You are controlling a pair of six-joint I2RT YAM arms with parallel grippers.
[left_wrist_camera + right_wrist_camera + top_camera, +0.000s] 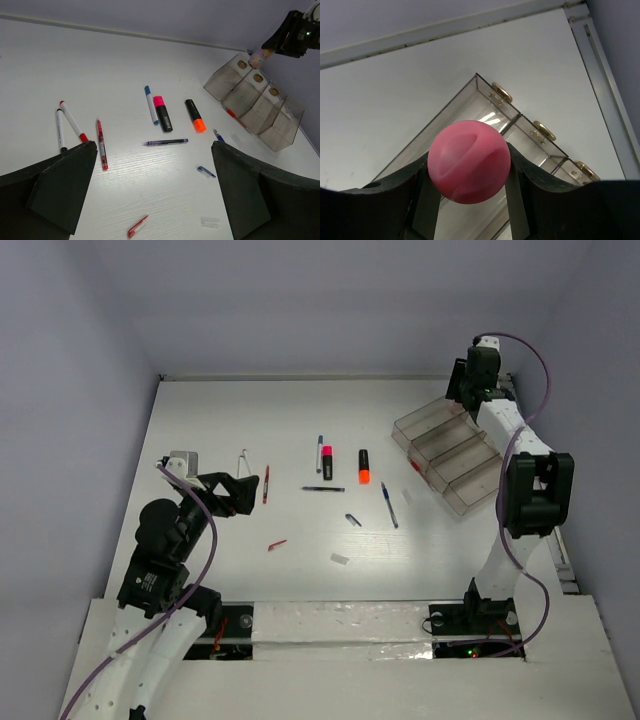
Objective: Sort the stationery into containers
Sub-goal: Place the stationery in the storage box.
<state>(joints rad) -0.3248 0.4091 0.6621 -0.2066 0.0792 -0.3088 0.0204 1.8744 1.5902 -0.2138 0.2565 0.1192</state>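
Shut on the pink-capped bottle (469,161) at the right gripper (469,172), dark fingers (530,175) pressed against either side of the round cap. Held up over the far end of the clear organiser tray (485,92), close to its brass-fitted end walls; impossible to say whether touching the tray. Spread wide and holding nothing at the left gripper (154,146), high over the white table (75,65), on the left side and well apart from the tray. Framed between those open fingers in the wrist view: a dark pen (166,142) lying crosswise. Near the left finger, a red pen (101,143), and beyond it a red-capped white pen (73,121) just beside a black-tipped white pen (59,130), close at one end and splayed at the other. Farther out toward mid-table, a blue-capped pen (151,104) just beside a pink highlighter (162,113), with the orange marker (195,115) a little to their right. Toward the tray, a blue pen (218,135); nearer the arms, a small blue piece (206,171), a small red piece (137,226) and a small clear piece (210,221), all apart. At the tray's open side, a thin red item (235,117), in or against a middle compartment, unclear which.
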